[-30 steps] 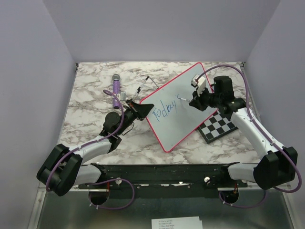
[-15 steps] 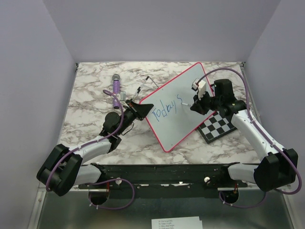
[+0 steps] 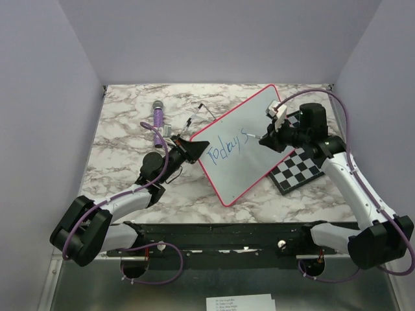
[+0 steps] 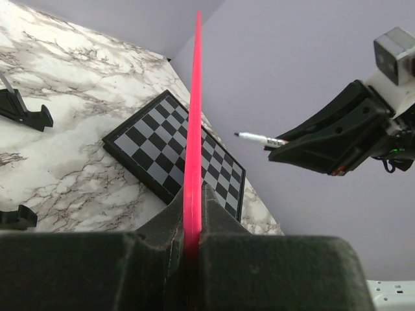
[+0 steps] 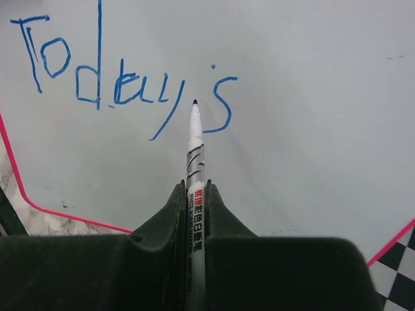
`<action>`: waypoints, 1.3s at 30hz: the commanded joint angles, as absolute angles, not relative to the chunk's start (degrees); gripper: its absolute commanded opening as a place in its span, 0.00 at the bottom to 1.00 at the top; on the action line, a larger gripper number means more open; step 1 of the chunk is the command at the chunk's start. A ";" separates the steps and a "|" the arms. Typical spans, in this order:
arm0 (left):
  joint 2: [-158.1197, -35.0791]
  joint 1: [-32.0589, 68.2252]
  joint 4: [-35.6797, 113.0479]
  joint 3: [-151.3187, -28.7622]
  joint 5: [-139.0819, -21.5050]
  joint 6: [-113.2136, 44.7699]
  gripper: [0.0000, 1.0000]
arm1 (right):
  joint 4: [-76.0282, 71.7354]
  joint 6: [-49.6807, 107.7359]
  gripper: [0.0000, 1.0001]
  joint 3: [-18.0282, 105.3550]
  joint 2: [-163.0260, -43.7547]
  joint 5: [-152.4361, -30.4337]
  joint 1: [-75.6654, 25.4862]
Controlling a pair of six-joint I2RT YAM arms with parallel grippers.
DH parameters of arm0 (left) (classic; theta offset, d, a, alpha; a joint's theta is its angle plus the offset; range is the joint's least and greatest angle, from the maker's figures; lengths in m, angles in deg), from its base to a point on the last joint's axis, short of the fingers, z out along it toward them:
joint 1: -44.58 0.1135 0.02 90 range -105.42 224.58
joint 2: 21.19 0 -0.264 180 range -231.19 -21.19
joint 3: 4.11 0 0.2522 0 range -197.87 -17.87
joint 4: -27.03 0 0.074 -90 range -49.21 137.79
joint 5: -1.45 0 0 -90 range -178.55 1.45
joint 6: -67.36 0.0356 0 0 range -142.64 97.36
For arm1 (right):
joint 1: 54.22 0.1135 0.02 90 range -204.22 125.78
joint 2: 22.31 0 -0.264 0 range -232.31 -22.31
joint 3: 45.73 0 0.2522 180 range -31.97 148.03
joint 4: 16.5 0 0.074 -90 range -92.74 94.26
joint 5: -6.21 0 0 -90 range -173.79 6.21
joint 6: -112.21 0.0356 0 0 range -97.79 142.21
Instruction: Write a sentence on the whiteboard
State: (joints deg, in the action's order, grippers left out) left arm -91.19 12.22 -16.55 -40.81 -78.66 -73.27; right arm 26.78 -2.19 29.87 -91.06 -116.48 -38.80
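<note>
The whiteboard (image 3: 241,155), white with a pink-red rim, stands tilted on the table. My left gripper (image 3: 194,148) is shut on its left rim (image 4: 193,129), and the pads (image 4: 217,214) squeeze the edge. The sentence (image 3: 227,146) reads "Today's" in blue (image 5: 123,84). My right gripper (image 3: 268,137) is shut on a white marker (image 5: 195,152). The marker's tip points at the "s" (image 5: 224,103). In the left wrist view the marker (image 4: 259,138) hangs a little off the board's face.
A black-and-white chessboard (image 3: 297,170) lies under the whiteboard's right corner (image 4: 162,149). A purple microphone-shaped object (image 3: 158,114) and thin rods (image 3: 196,114) lie at the back left. Small black stands (image 4: 26,110) sit on the marble table (image 3: 130,181). Grey walls enclose three sides.
The "s" now stands clear of the marker. My right gripper has drawn back to the right and slightly up with the marker. The left gripper and the board have not moved.
</note>
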 commanded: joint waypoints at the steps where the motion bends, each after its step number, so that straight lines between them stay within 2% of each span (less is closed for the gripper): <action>1: -89.92 12.06 -26.45 -41.87 -76.51 -74.41 0.00 | 24.33 -0.81 0.01 31.31 -89.54 -117.54 -41.90; 11: -89.48 12.33 -26.45 -41.78 -75.81 -74.23 0.00 | 18.88 -4.32 0.00 29.82 -92.88 -119.83 -49.20; 39: -89.48 12.50 -26.80 -41.43 -75.46 -74.50 0.00 | 16.78 -5.48 0.00 28.59 -97.54 -120.88 -49.56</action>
State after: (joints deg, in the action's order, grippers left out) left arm -91.19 12.38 -16.79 -40.81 -77.79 -73.12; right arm 19.13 -5.86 29.04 -96.59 -120.66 -49.09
